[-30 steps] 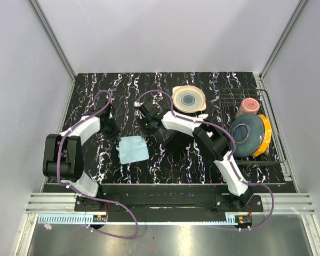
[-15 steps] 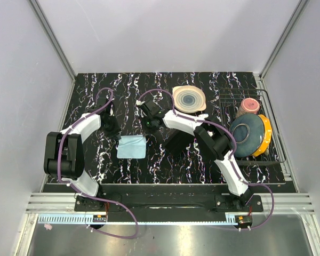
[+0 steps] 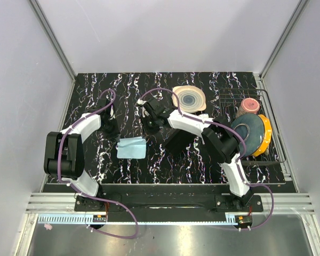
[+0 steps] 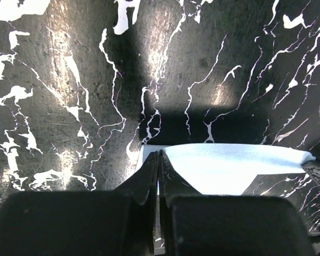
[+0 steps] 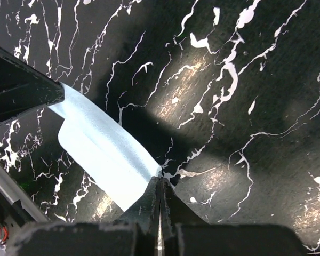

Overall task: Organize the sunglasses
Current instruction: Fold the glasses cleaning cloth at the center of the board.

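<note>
Looking down from overhead, we see both arms stretched out over the table (image 3: 96, 90) towards a pale blue cloth (image 3: 132, 148) near its middle, but from that height we cannot read the fingers. The wrist cameras settle it. The left gripper (image 4: 159, 159) has its fingers pressed together, pinching one corner of the cloth at their tips. The right gripper (image 5: 159, 185) is pressed together the same way on another corner. From the right wrist we also see the cloth running as a folded band across to the dark body of the left gripper. From the left wrist we see a shadow on the table just beyond the cloth's edge. The sunglasses show in none of the three views, so we cannot tell where they are.

The table is black with white marble-like veins, and bright glints lie on it in the close views. Plain pale grey walls (image 3: 165, 32) close it in on three sides, with metal posts at the back corners. A metal rail (image 3: 165, 201) runs along the near edge, where the arm bases sit.

Only the overhead view shows the rest. A round cream plate (image 3: 189, 99) with dark rings lies at the back, just beyond the right arm. A wire rack (image 3: 280, 140) at the right edge holds a blue plate (image 3: 245, 134), a yellow dish (image 3: 265, 136) behind it and a pink cup (image 3: 249, 104). A black object (image 3: 177, 143) lies beneath the right arm, which crosses over it and hides part of it, so we cannot tell what it is
</note>
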`<state>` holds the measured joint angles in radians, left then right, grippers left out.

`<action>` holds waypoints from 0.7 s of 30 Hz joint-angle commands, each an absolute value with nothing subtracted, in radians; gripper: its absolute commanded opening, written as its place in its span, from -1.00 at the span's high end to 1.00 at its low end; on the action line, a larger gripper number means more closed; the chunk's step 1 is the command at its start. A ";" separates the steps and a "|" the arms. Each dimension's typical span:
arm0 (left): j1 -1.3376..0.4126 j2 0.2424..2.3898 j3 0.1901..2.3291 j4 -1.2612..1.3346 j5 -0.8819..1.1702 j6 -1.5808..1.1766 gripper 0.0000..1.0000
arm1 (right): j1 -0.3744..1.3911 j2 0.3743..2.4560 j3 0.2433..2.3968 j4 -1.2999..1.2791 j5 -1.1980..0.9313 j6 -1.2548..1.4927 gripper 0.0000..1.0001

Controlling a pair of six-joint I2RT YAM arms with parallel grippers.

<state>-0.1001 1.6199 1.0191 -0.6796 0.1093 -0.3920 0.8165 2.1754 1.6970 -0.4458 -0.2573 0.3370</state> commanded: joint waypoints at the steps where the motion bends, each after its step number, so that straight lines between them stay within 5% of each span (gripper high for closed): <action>1: -0.101 1.612 1.061 -0.692 0.106 -0.331 1.00 | 0.810 2.111 1.660 -0.445 -0.310 0.347 1.00; 21: -0.101 1.667 1.029 -0.736 0.161 -0.313 1.00 | 0.811 2.100 1.546 -0.396 -0.431 0.382 1.00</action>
